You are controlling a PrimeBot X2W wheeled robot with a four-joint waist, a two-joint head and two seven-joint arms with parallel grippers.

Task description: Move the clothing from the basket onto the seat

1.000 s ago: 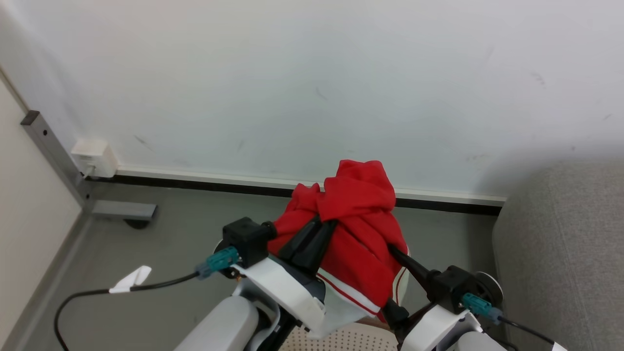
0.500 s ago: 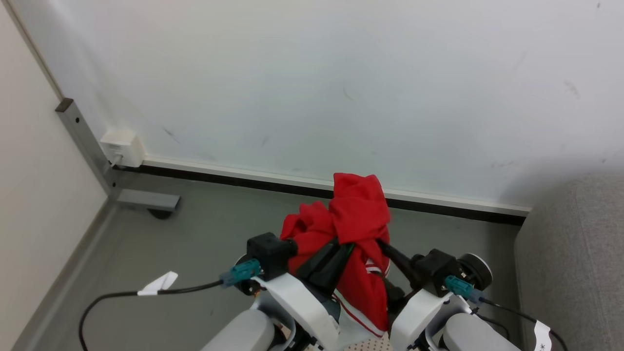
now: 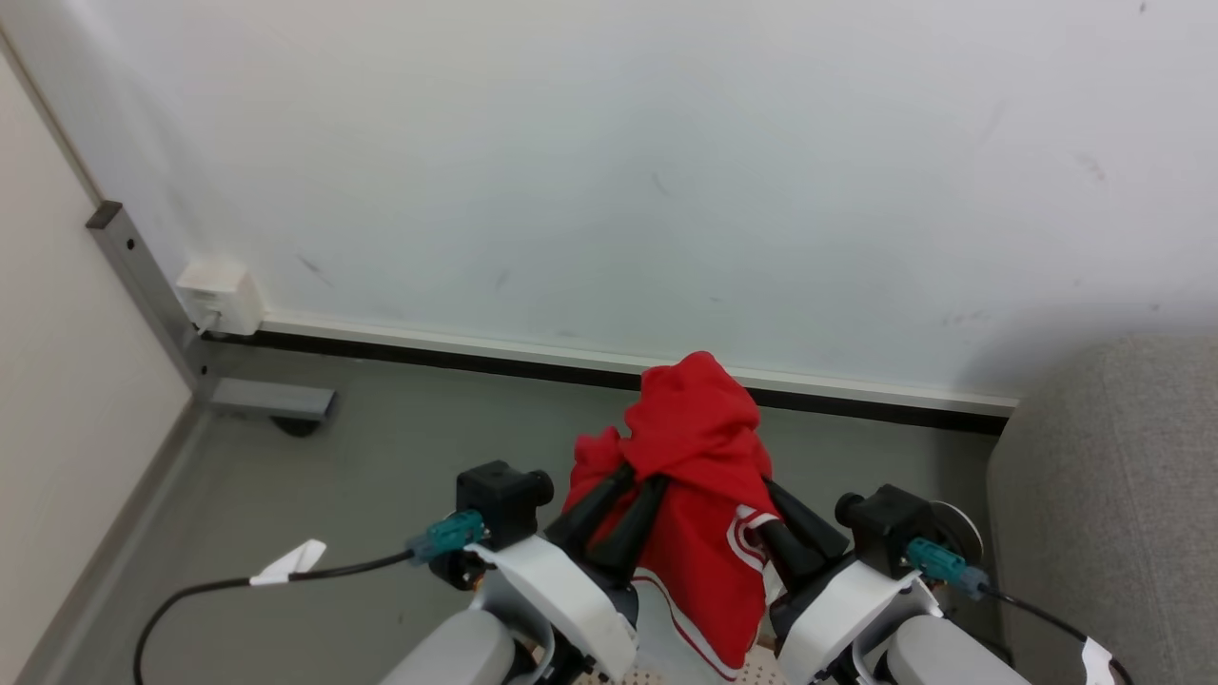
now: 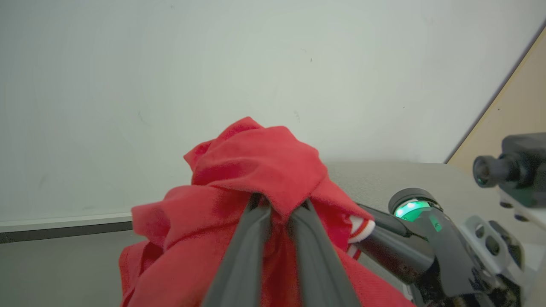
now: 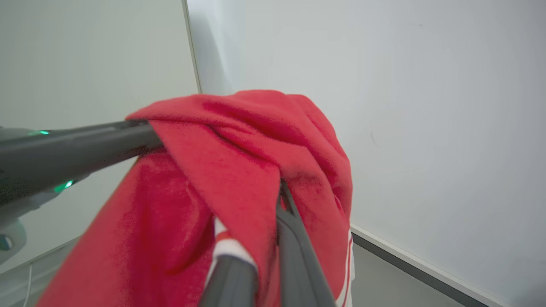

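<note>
Above floor (image 3: pixel 381 476); one clothing (image 3: pixel 699 442) bundle

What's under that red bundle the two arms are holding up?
Beneath the clothing a sliver of the perforated basket shows. The left gripper and right gripper have fingertips buried in the cloth, hidden.

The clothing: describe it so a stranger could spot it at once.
Find the pale wall with the dark strip along its foot. Before it the left pincer and right pincer converge, and the clothing hangs bunched over their tips. It alone is bright red, with white stripes, among greys and whites.
</note>
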